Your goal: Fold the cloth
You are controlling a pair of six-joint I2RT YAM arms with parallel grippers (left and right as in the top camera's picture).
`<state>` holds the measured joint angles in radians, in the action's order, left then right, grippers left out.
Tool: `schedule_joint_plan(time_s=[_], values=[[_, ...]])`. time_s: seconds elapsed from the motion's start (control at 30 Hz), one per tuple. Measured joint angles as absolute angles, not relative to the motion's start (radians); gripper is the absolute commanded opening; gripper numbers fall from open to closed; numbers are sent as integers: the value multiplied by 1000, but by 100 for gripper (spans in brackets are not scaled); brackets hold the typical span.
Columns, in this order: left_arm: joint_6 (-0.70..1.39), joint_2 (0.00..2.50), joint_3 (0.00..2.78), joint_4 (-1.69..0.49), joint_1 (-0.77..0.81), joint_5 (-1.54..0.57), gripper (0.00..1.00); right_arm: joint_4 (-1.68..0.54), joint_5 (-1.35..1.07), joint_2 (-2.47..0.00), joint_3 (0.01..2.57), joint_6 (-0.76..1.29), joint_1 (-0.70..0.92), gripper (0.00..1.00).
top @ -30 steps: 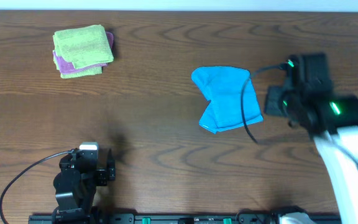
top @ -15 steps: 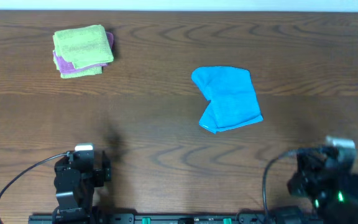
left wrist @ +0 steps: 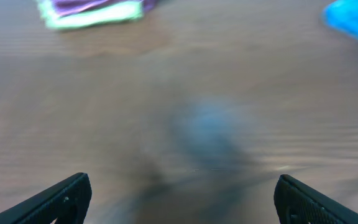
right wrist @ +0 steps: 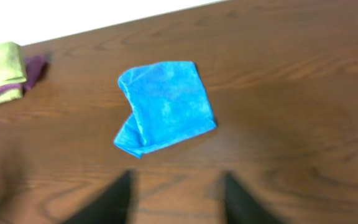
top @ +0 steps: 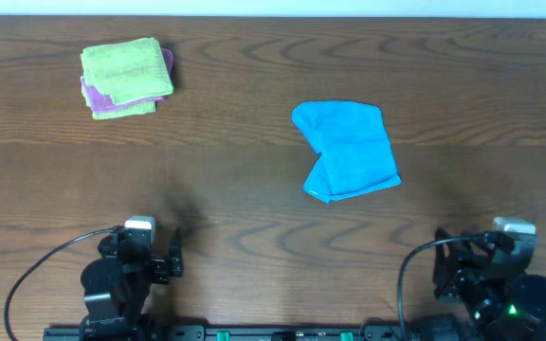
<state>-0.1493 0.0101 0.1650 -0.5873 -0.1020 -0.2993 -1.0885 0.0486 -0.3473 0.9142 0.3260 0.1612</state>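
Unevenly folded cloth [top: 349, 150] on table [top: 254, 218], well ahead of right gripper [right wrist: 178, 186], jaws parted, holding nothing, left gripper [left wrist: 179, 193] spread wide, far off

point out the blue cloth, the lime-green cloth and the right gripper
blue cloth [top: 350, 150]: overhead view, middle of its folded top layer
lime-green cloth [top: 126, 69]: overhead view, centre of its top face
right gripper [right wrist: 176, 177]: right wrist view, midway between its open fingertips

Cloth [top: 347, 152] right of folded pile [top: 126, 78]
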Motion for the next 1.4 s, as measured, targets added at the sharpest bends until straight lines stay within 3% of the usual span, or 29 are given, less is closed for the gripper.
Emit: schedule_joint_plan(time_s=[0.03, 0.07, 0.53, 1.13, 1.27, 1.4], values=[[-138, 10, 165, -572, -102, -363, 95, -1083, 47, -347, 914, 327, 161, 96], [-133, 10, 165, -560, -102, -412, 95, -1078, 47, -347, 914, 328, 161, 99], [-14, 10, 158, 186, -102, -1115, 95, -1072, 6, -348, 913, 326, 161, 99], [13, 10, 157, 254, -101, -1490, 95, -1065, -120, -348, 913, 326, 161, 99], [56, 10, 158, 134, -101, -1515, 95, -1070, -128, -348, 913, 313, 161, 99], [130, 10, 157, -3, -94, -1394, 95, -1080, -132, -348, 913, 297, 161, 99]])
